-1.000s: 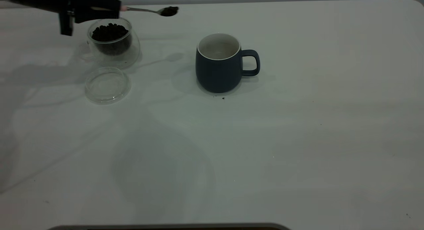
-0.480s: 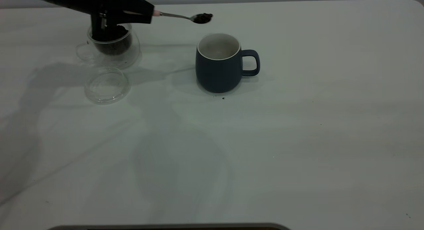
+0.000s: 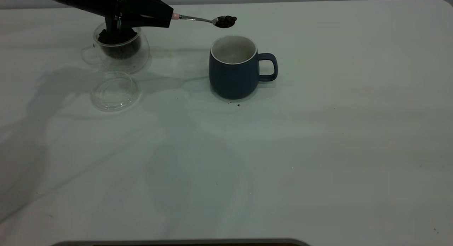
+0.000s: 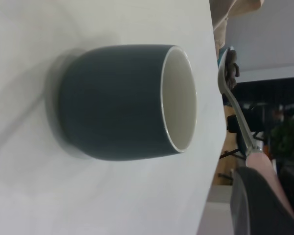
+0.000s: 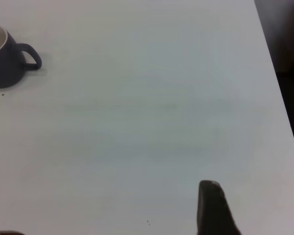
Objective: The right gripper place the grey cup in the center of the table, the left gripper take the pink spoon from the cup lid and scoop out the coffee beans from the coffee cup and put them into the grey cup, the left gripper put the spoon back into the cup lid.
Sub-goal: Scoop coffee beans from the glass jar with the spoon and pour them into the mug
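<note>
**Loaded spoon held just short of the grey cup**

At the far left of the white surface (image 3: pixel 318 150) stands the coffee cup (image 3: pixel 120 47), clear glass with a dark heap of coffee beans (image 3: pixel 118 39) inside. Just in front of it, nearer the viewer, the cup lid (image 3: pixel 114 90) lies flat on the surface with nothing in it.

Above the coffee cup hangs the left end effector (image 3: pixel 166 17), closed on the pale handle of the pink spoon (image 3: pixel 198 19). The spoon reaches out to the right, roughly level, its metal bowl heaped with beans. The bowl sits in the air over the far-left part of the rim of the grey cup (image 3: pixel 233 67), clear of the rim.

The grey cup stands upright near the middle of the surface, its handle pointing right and its off-white interior showing no beans. A few dark specks lie on the surface just in front of it.

The right end effector (image 5: pixel 213 208) hovers over bare surface well to the right of the grey cup; it is partly open.
</note>
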You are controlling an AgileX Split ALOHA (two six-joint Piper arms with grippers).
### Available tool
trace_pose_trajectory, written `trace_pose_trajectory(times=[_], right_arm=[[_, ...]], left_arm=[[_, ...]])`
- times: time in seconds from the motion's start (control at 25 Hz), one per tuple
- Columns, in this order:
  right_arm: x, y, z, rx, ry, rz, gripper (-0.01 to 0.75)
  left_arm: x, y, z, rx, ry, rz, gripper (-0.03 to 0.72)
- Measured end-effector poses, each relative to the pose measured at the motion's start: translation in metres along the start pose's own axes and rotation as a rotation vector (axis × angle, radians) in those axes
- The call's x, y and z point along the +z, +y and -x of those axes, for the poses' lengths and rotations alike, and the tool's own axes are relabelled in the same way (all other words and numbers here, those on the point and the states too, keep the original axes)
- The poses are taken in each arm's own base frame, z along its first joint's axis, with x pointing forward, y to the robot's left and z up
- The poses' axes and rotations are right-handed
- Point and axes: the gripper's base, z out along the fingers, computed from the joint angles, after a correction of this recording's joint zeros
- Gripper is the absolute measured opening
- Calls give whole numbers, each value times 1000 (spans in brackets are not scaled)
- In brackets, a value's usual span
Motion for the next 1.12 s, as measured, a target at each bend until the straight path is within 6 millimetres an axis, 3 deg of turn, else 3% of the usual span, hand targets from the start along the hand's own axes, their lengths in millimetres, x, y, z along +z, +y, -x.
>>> trace_pose_trajectory(times=[0.36, 0.68, 1.12], right_arm=[[0, 0, 0, 0, 0, 0, 455], [0, 0, 0, 0, 0, 0, 455], [0, 0, 0, 0, 0, 0, 455]], left_arm=[[1, 0, 0, 135, 4, 1, 115], [17, 0, -2, 287, 48, 70, 115], [24, 2, 1, 424, 37, 130, 115]])
